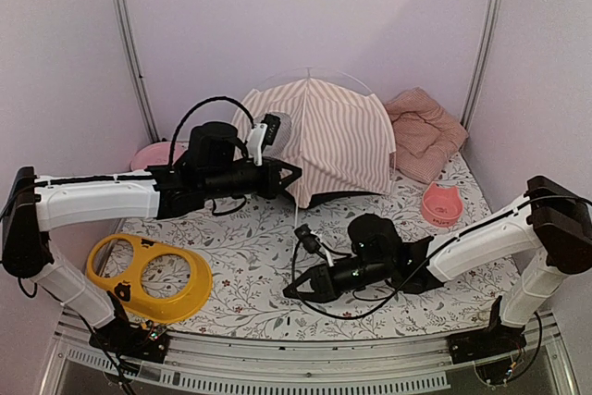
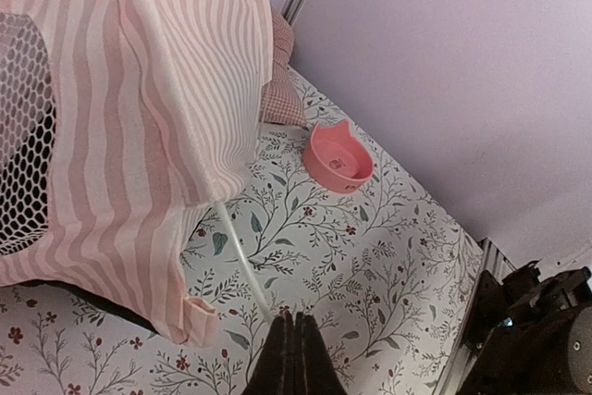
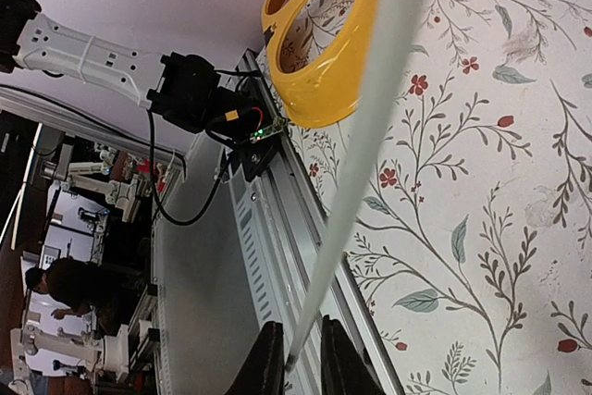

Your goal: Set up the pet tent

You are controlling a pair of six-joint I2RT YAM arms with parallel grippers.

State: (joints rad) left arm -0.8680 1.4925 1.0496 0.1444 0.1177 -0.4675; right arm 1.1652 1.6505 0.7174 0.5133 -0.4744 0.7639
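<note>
Now pet tent (image 1: 338, 141) at 12 o'clock on table (image 1: 259, 261), standing. My left gripper (image 2: 294, 319) closed, empty. My right gripper (image 3: 301, 332) slightly apart, straddling white pole (image 3: 361, 154), not pinching. Centre pole, squeeze, bend slowly.

Pet tent (image 1: 324, 141) at back centre of the worktop (image 1: 250, 256). Cushion (image 1: 425, 131) just beside it on the right, in the back right corner. Small bowl (image 1: 442, 203) in front of the cushion, near the right edge. Double-ring stand (image 1: 148, 275) front left, well apart from the rest. Flat dish (image 1: 153, 154) back left, partly behind the left arm (image 1: 92, 199).

Left end effector (image 1: 296, 173) just before the tent's front left corner. Thin pole (image 2: 242, 261) runs from the tent's hem to the right end effector. Right end effector (image 1: 289, 291) front centre, apart from the tent. That same pole (image 3: 370, 136) passes between its fingers (image 3: 266, 358).
</note>
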